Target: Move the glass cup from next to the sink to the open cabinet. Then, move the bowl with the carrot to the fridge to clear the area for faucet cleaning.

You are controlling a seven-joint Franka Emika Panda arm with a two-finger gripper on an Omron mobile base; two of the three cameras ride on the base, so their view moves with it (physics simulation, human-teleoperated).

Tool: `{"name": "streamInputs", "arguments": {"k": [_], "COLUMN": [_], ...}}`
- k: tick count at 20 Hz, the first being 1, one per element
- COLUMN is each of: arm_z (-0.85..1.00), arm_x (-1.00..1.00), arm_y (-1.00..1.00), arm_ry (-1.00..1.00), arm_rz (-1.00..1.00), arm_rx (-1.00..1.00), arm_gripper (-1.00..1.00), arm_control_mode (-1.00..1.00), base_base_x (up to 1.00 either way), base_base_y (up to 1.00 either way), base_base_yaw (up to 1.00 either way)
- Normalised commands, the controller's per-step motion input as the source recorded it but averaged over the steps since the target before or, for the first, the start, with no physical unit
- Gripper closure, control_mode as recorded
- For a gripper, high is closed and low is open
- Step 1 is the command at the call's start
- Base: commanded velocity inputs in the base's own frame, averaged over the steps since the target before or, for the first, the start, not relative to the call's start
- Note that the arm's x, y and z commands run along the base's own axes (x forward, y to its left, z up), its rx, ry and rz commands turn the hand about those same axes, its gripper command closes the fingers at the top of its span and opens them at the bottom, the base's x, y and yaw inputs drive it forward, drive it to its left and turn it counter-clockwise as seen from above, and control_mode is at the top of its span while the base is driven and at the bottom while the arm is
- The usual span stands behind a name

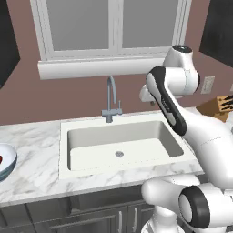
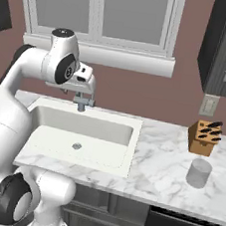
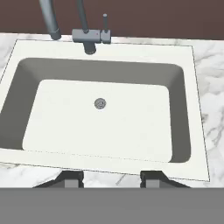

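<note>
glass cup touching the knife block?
Apart. The right base view shows bare marble between the glass cup and the knife block behind it.

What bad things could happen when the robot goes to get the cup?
The glass cup stands close beside the knife block, so a wide reach might bump the block. The gripper hovers over the sink near the faucet; swinging across could clip it. The bowl sits well back from the counter's front edge.
</note>
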Motion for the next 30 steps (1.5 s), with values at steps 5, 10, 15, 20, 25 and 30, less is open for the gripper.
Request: {"name": "streamInputs", "arguments": {"k": [5, 10, 15, 20, 25, 30], "arm_z": [-0.17, -0.35, 0.00, 0.00, 0.00, 0.00], "arm_x": [-0.48, -0.72, 0.00, 0.00, 0.00, 0.00], "arm_y": [-0.25, -0.68, 0.00, 0.00, 0.00, 0.00], "arm_ry": [-0.01, 0.00, 0.00, 0.00, 0.00, 0.00], "arm_rz": [-0.05, -0.16, 0.00, 0.00, 0.00, 0.00], "arm_rx": [0.03, 0.11, 0.00, 0.00, 0.00, 0.00], "arm_gripper": [-1.00, -1.00, -1.00, -1.00, -1.00, -1.00], "arm_control_mode": [-1.00, -1.00, 1.00, 1.00, 1.00, 1.00], "base_base_x": [0.00, 0.00, -0.13, 0.00, -0.01, 0.16], "base_base_y": [0.00, 0.00, -0.63, -1.00, -1.00, -0.57], "base_base_yaw": [0.00, 0.00, -0.08, -0.18, -0.26, -0.10]}}
